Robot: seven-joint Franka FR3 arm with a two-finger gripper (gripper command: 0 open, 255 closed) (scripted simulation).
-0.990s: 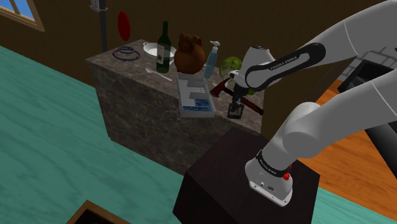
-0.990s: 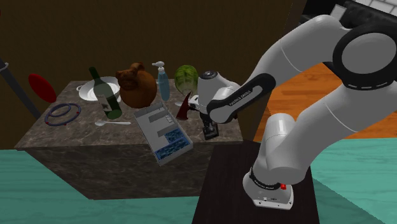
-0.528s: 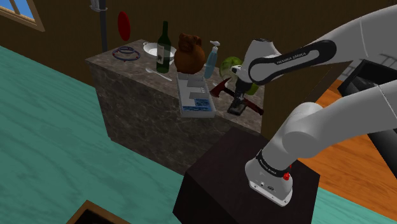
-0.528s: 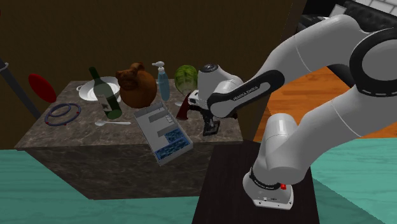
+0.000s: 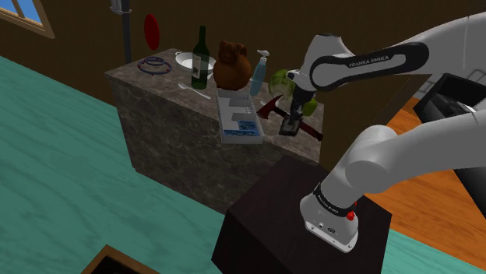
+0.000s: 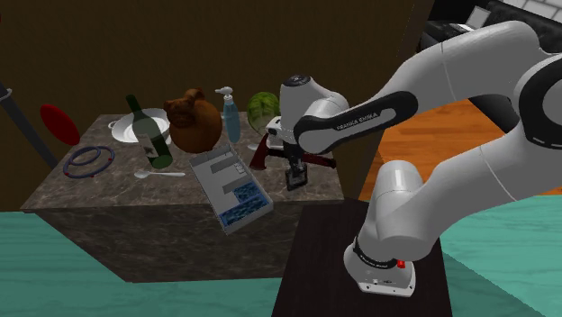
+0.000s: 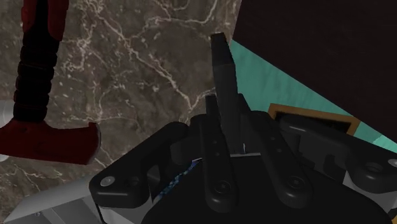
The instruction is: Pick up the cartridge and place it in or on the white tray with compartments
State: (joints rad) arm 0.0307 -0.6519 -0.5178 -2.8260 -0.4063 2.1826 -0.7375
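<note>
Rising since earlier: cartridge (image 5: 290, 127) clasped in jaws, above counter (image 5: 171, 132).

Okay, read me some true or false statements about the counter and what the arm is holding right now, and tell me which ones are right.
1. The end effector is shut on the dark cartridge. True.
2. The cartridge already lies in the white tray. False: it is in the end effector, apart from the tray, on the shoulder view's right of it.
3. A green bottle stands upright beside a white bowl. True.
4. The tray sits on the floor. False: it lies on the stone counter, with one end sticking out past the edge.
</note>
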